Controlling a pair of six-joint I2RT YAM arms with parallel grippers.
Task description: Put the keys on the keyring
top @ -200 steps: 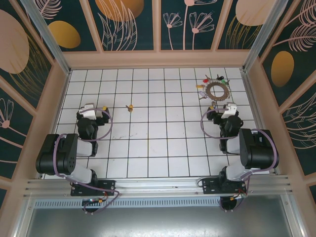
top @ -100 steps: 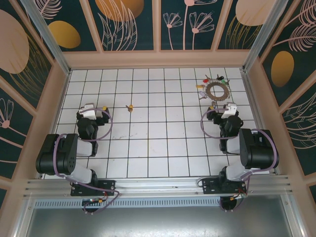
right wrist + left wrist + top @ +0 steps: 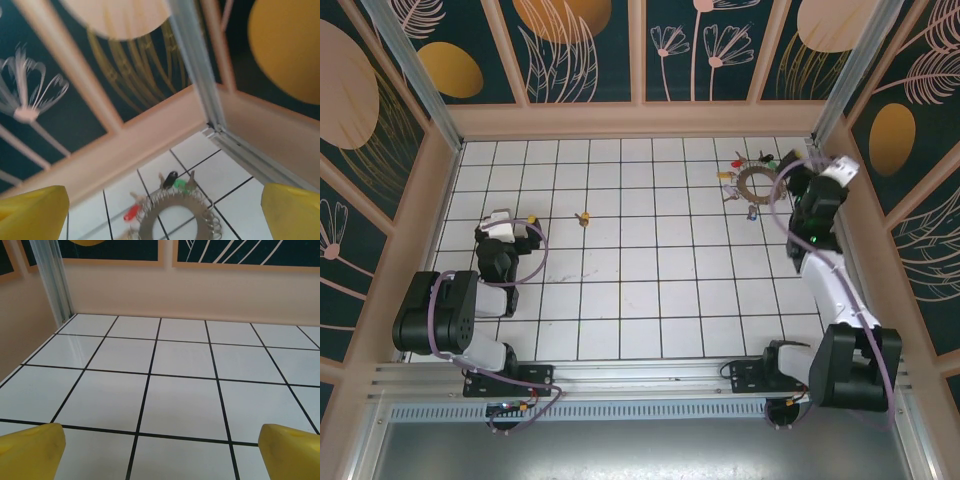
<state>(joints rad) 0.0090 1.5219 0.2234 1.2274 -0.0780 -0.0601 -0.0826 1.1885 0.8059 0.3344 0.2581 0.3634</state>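
Keys (image 3: 735, 160) are mostly bunched around the keyring (image 3: 757, 182), which lies flat in the far right corner of the white tiled surface (image 3: 620, 290). From the right wrist camera I can make out a green key (image 3: 180, 184), a red key (image 3: 131, 212) and a dark key (image 3: 170, 177) at the ring's edge. Can't tell if they're actually threaded on. One yellow key (image 3: 584, 218) sits alone, well apart, left of centre. Right fingers (image 3: 292, 212) are spread wide high above the tiles, holding nothing. Left fingers (image 3: 32, 450) are wide apart too, empty, low over bare tiles on the near left.
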